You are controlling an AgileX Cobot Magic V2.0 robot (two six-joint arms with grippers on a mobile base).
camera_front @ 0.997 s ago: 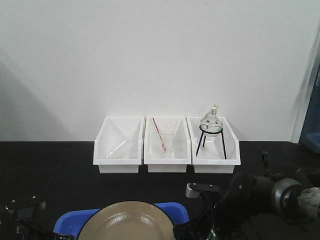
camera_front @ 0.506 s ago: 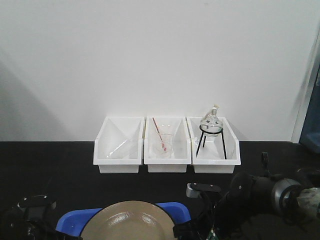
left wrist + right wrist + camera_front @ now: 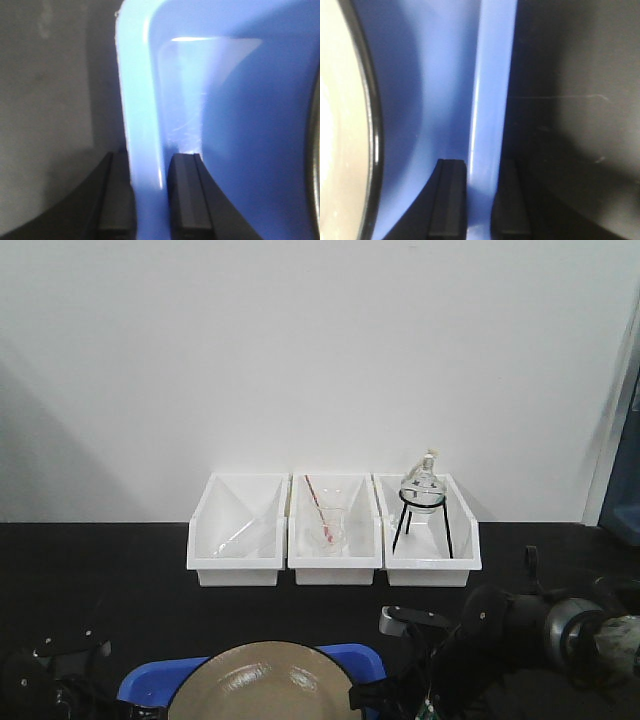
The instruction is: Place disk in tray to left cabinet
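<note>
Tan disk w/ black rim lies in blue tray, low in front view, over black counter. Front view hides claw tips; wrist cams show them. Left claw clamps tray's left rim, one finger each side. Right claw clamps right rim likewise, disk edge nearby. Three white bins behind, front view only.

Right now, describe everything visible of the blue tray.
The tray is bright blue, glossy plastic, rectangular with rounded corners and a low raised rim. It lies roughly level at the front view's bottom edge; the disk rests in it, hiding most of its floor. The left gripper and right gripper each have jaws pinching a side rim.
</note>
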